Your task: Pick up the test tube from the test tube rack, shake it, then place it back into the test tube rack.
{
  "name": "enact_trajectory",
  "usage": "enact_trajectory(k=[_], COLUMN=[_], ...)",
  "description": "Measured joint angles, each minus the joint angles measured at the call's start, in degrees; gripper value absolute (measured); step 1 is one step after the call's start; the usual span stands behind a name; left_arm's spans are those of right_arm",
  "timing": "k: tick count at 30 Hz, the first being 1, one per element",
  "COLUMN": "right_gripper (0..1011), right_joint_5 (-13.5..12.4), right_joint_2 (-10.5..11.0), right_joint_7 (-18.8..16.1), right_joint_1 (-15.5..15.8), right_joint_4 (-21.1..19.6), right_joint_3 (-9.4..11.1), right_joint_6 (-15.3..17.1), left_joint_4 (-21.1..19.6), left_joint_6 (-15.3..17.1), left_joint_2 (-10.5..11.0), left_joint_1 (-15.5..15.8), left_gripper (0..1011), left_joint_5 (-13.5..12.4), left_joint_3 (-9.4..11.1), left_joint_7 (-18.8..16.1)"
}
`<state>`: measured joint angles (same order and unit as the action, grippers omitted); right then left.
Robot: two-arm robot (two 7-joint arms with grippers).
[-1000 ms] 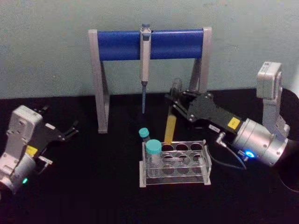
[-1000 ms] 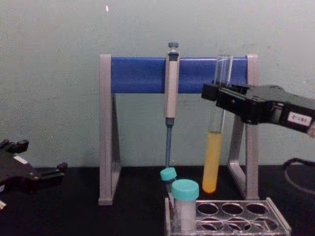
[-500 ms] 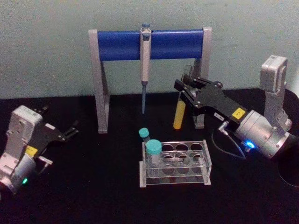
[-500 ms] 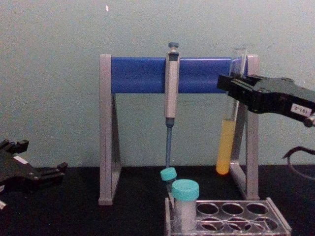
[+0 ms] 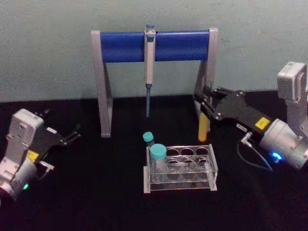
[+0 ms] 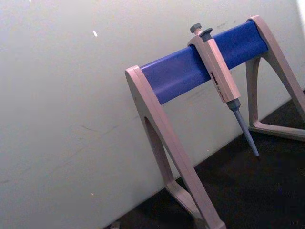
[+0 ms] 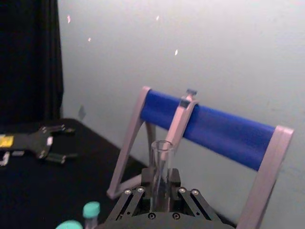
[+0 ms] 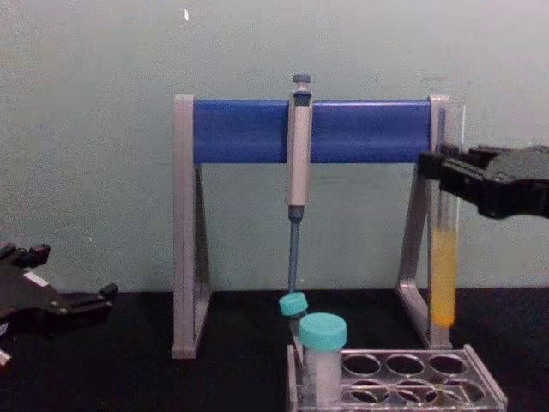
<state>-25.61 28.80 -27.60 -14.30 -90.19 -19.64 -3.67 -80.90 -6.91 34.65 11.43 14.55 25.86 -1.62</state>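
Black bench, right tool clamped upright tube of yellow liquid above right rear corner of rack, capped vial stood in rack, left tool sat open at left.

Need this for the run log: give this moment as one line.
stage: test tube out of test tube rack | right hand: shut on test tube, held upright | left hand: open, parked at left

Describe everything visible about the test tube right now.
The test tube is a thin, clear glass tube with an open top, a round bottom and yellow-orange liquid in its lower part. It hangs roughly upright, clamped near its upper part by the right gripper. It is just above the far right of the test tube rack, clear of its holes. Nothing else touches it.
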Motion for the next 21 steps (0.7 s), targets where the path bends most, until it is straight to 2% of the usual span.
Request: enact_trajectory(k=[3,5,10,14,17,21], right_gripper=[234,234,234,234,234,234], right_joint_5=[-0.5,-0.8,-3.41,-4.88,-5.65,-5.81], right_joint_2=[1.63,1.84,1.98,0.99,-0.6,-2.24], right_joint_7=[-1.48,-1.89,-4.65,-5.86,-6.25,-5.69], right_joint_1=[1.32,1.5,1.5,0.38,-1.19,-2.54], right_joint_4=[-2.29,-2.63,-3.53,-2.52,-0.3,2.03], right_joint_3=[-0.09,-0.18,-1.43,-2.52,-3.42,-3.6], right_joint_6=[2.16,2.42,3.5,3.16,1.43,-0.76], left_joint_4=[0.0,0.0,0.0,0.0,0.0,0.0], left_joint_6=[0.0,0.0,0.0,0.0,0.0,0.0], left_joint_2=[0.0,0.0,0.0,0.0,0.0,0.0], left_joint_1=[0.0,0.0,0.0,0.0,0.0,0.0], left_gripper=[1001,1001,1001,1001,1001,1001], left_joint_5=[0.0,0.0,0.0,0.0,0.0,0.0], left_joint_3=[0.0,0.0,0.0,0.0,0.0,0.0], left_joint_7=[0.0,0.0,0.0,0.0,0.0,0.0])
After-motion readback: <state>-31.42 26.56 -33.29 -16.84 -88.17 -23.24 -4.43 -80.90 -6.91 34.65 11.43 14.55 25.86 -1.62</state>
